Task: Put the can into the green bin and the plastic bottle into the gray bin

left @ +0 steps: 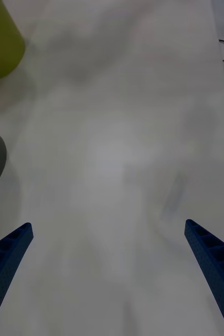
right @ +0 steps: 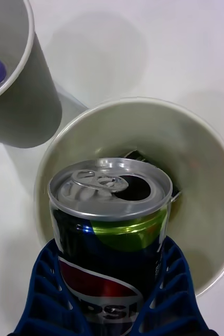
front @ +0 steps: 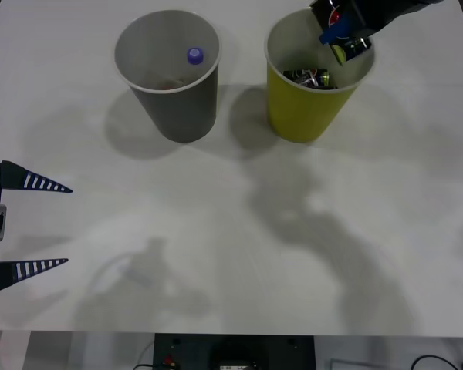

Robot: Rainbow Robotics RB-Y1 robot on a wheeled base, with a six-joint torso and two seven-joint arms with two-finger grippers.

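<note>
The can point(right: 112, 236) is a small cylinder of smooth metal; a silver top with a pull tab and an open mouth is seen in the right wrist view, above a glossy dark body with a green-gold band under the rim and a round red, white and blue logo lower down; it is held upright over the mouth of the green bin point(right: 216, 210), pinched between the 2 blue, ribbed fingers point(right: 43, 299) of the right gripper point(front: 341, 35). The green bin is a tapered cup shape, yellow-green outside and pale inside; another dark can point(front: 309, 77) with green marks is seen lying at its bottom in the front view, a thing mostly hidden behind the held can in the wrist view. The gray bin point(front: 174, 108) stands just beside it on the white table point(front: 231, 254), dark gray outside, light gray within, with a pale rim; the plastic bottle point(front: 194, 55) lies inside it, its round blue-purple cap plainly seen, its clear body hard to make out. The left gripper point(front: 31, 223) is parked at the table's left edge, its 2 pointed fingers spread wide with nothing between them.
</note>
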